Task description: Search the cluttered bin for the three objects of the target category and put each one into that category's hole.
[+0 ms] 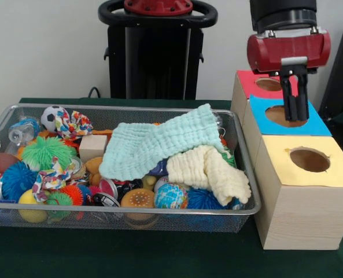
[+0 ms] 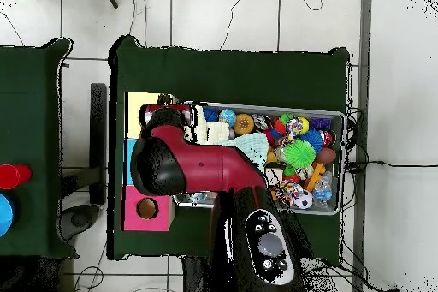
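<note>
The wire mesh bin (image 1: 3, 119) lies on the green table, full of clutter; it also shows in the overhead view (image 2: 342, 160). A polka-dot cloth bundle sits at its far left, by a small soccer ball. A second polka-dot bundle (image 1: 48, 177) lies near the front left. My gripper (image 1: 295, 116) hangs above the yellow-topped box, its fingers close together with nothing between them. In the overhead view the gripper shows past the arm (image 2: 184, 164).
A red-topped box (image 1: 249, 81) stands behind the blue one and a yellow-topped box (image 1: 310, 159) in front, each with a round hole. A mint waffle cloth (image 1: 159, 145) and a cream one (image 1: 209, 171) cover the bin's right half. Spiky balls, a wooden block and small toys fill the rest.
</note>
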{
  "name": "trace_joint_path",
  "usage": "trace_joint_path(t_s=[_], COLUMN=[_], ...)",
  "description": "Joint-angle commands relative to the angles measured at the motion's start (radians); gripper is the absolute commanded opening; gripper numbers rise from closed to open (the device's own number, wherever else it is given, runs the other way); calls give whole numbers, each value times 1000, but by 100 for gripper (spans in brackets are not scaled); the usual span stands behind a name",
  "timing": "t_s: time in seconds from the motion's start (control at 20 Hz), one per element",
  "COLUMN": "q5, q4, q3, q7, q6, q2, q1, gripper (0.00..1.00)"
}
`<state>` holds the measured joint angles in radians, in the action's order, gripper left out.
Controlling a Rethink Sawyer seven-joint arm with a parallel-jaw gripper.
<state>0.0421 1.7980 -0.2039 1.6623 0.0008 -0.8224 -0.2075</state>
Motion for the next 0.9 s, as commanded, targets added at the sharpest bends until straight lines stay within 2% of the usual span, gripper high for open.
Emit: trace_joint_path(t_s=[0.05, 0.5, 0.9], q5=[10, 82, 148], q4=[104, 158, 187], q3=[-76, -120, -166], q7=[99, -22, -66], q6=[160, 255, 300], q2=[-53, -100, -107], q1=[-59, -169, -249], gripper=[0, 0, 0])
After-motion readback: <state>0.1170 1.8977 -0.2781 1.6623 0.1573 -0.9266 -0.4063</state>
